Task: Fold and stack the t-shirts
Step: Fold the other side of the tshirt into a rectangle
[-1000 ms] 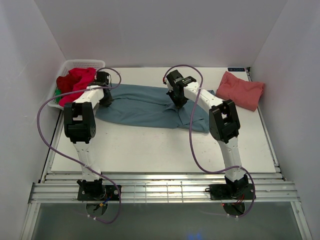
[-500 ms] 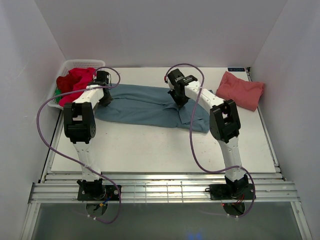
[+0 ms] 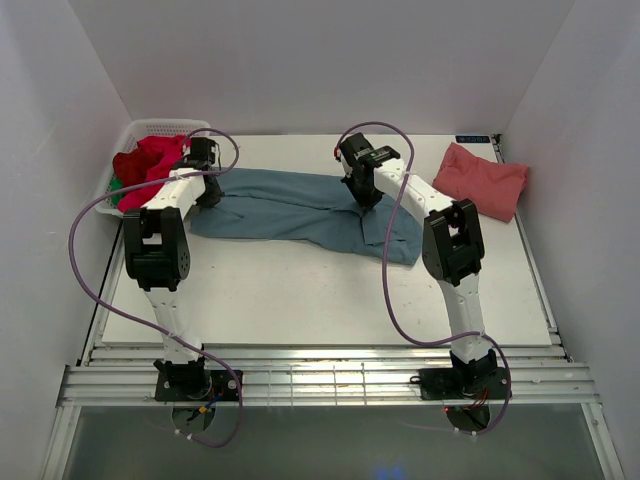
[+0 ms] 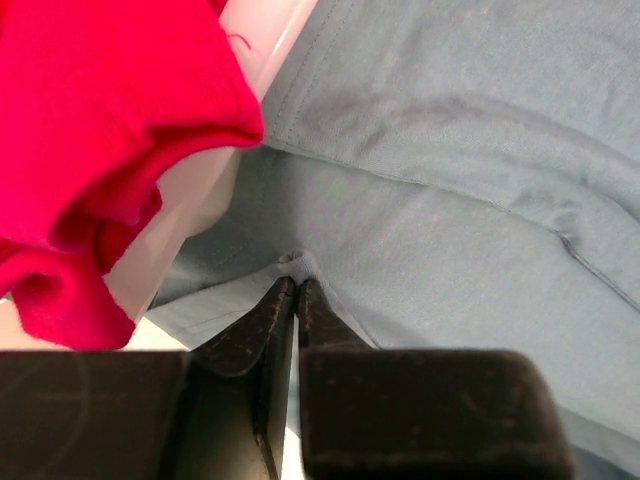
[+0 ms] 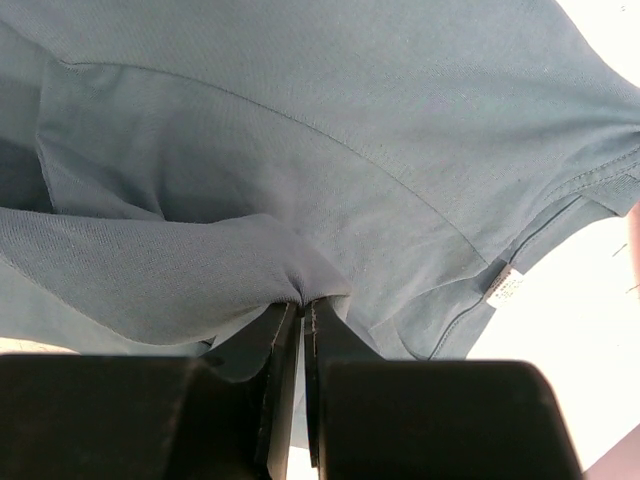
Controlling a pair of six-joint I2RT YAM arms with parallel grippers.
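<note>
A large teal-blue t-shirt lies spread across the middle of the table. My left gripper is at its left end beside the basket. In the left wrist view it is shut on a small tuck of the teal cloth. My right gripper is near the shirt's far right part. In the right wrist view it is shut on a bunched fold of the same shirt. A salmon-pink t-shirt lies folded at the back right. Red t-shirts fill the basket, with a bit of green showing.
The white lattice basket stands at the back left corner against the side wall. Red cloth hangs over its rim close to my left fingers. A white label shows at the teal shirt's collar. White walls close in three sides.
Both grippers have moved up a little, the right one also rightward, drawing the teal shirt's held parts with them. The pink shirt and basket have not moved.
</note>
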